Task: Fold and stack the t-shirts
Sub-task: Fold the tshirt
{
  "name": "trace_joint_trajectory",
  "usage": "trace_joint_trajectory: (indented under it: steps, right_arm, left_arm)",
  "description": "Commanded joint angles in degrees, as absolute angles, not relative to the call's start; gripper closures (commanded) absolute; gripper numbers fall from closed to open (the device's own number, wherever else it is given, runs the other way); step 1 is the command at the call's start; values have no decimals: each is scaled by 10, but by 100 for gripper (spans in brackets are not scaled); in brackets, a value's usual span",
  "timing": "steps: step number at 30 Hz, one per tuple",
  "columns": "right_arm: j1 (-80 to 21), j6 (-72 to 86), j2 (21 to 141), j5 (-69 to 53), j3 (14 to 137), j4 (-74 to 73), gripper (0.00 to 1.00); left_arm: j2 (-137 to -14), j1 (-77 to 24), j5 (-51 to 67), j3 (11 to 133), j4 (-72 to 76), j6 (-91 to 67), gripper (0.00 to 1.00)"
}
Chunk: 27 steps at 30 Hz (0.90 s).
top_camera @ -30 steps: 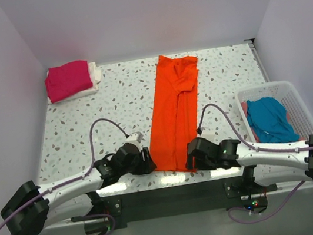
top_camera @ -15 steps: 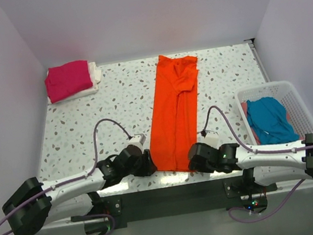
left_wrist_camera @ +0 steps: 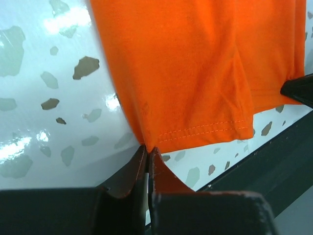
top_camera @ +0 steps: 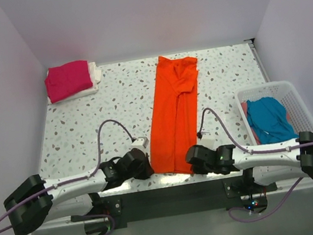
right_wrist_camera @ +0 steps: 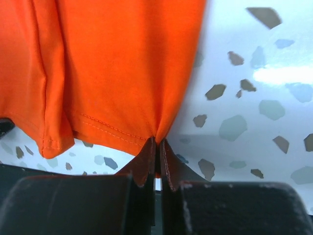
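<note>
Both arms have drawn back toward the near table edge and their jaws have closed since a second ago. Left gripper [left_wrist_camera: 148, 149] pinches the near-left hem corner of the bright orange cotton t-shirt [top_camera: 174, 114], and right gripper [right_wrist_camera: 157, 144] pinches the near-right hem corner. The shirt lies flat as a long folded strip down the middle of the white speckled terrazzo table [top_camera: 86, 122], its stitched hem just short of the near edge. Bare tabletop flanks the strip on both sides. A folded magenta-pink t-shirt [top_camera: 67, 79] sits on a white t-shirt [top_camera: 95, 73] in the far-left corner, well apart. At the right edge, a white slatted plastic basket [top_camera: 292, 87] holds a crumpled teal-blue t-shirt [top_camera: 269, 119].
</note>
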State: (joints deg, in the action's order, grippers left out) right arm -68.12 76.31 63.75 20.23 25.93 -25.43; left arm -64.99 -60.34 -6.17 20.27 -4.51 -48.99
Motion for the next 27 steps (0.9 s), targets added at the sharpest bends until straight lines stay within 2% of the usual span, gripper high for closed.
trace_joint_trajectory:
  steps: [1,7,17,21,24,25,27]
  right_arm:
    - [-721,749,665,219,289,-275,100]
    - [-836,788,729,274,357,-346,100]
    - [-840,809,677,375,421,-467,100]
    - [-799,778,649,386,426,-477,99]
    - [-722,718,623,372,418,-440,100]
    - [-671,656,614,349,421,-409,99]
    - [-639,625,614,343,422,-392,99]
  left_arm:
    - [-634,-628,-86,217,-93,-498,98]
    - [-603,-685,-117,229,-141,-534,100]
    - [-605,-687,-214,337,-219,-497,100]
    - [-643,-681,-229,383,-206,-473,100]
    - [-677,-665,-223,410,-176,-454,100]
    - [-710,-642,-221,437,-154,-443,100]
    - [-717,-624,-218,443,-148,-435,100]
